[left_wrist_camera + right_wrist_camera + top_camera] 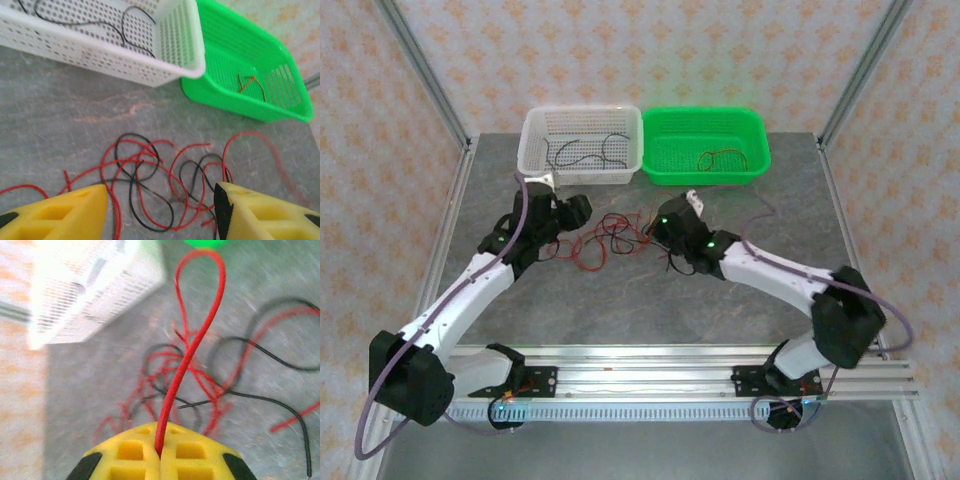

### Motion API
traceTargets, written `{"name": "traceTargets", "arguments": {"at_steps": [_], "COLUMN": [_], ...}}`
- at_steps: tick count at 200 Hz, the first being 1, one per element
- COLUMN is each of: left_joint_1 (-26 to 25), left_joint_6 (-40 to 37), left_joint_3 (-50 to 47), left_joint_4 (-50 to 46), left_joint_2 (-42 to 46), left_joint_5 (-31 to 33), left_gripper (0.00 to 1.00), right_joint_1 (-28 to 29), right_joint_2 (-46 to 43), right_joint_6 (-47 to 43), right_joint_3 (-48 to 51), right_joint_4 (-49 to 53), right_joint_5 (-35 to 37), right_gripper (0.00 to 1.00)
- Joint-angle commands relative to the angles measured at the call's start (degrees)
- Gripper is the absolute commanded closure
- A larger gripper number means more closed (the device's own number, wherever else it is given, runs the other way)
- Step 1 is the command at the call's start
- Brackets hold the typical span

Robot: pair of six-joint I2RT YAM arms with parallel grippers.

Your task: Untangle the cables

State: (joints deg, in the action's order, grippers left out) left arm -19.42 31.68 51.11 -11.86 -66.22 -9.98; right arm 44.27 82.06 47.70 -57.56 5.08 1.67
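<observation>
Right now the cables (pixel 608 240) lie in one loose knot of red and black near the middle of the table (pixel 650 300). The left gripper (pixel 160 200) is at the knot's 9 o'clock and the right gripper (pixel 161 452) at its 3 o'clock. The right gripper's jaws are pressed fully together on a red strand (pixel 200 335), which rises from the pads in a tall loop toward 12 o'clock in the wrist view. The left gripper stands wide apart with nothing between its yellow fingers (pixel 75 212). The knot sits on the table just beyond and between them.

The step in hand looks to be drawing that one red strand free. I judge it wants a slow, steady pull toward 3 o'clock, kept low over the table, while the left gripper comes down and pins the rest of the knot. Otherwise the whole bunch will likely drag along, or the crossings will cinch tighter. Watching where black crosses over red should tell which way to lead the strand.

By count there are two baskets: a white basket (pixel 532 150) at the knot's 11 o'clock and a green basket (pixel 758 150) at its 1 o'clock. The white one holds what look like two black strands (pixel 100 25), and the green one a single red-orange strand (pixel 252 85). In the knot the strands overlap too much to count, beyond at least one black and several red loops.
</observation>
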Motion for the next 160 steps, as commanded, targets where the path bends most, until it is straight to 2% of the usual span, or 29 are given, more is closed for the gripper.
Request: {"name": "traceTargets", "arguments": {"at_steps": [1,38,73,107,160], "left_joint_1": [-4.45,-12.74,-17.9,-21.22,-24.94], "left_joint_6": [1.1,-0.1,-0.82,-1.26,-8.17], "left_joint_3": [-2.3,-5.38,-5.91,-6.17,-4.82], "left_joint_4": [5.09,14.01,17.72,18.99,28.61], "left_joint_2": [2.0,2.76,0.42,-2.18,-9.79], "left_joint_5": [1.16,-0.58,0.28,4.38,12.57], "left_gripper": [0.41,0.41,0.41,0.41,0.41], "right_joint_1": [0.15,0.17,0.11,0.03,-0.28], "right_joint_2": [-6.27,-13.42,-18.17,-21.59,-23.86], "right_joint_6": [-18.58,-37.51,-48.83,-54.91,-55.21], "right_joint_3": [-1.33,-1.68,-1.56,-1.96,-7.32], "right_joint_4": [0.12,-1.14,-2.13,-3.03,0.38], "right_joint_5": [-0.67,-9.39,-14.2,-14.8,-17.65], "right_gripper": [1.0,1.0,1.0,1.0,1.0]}}
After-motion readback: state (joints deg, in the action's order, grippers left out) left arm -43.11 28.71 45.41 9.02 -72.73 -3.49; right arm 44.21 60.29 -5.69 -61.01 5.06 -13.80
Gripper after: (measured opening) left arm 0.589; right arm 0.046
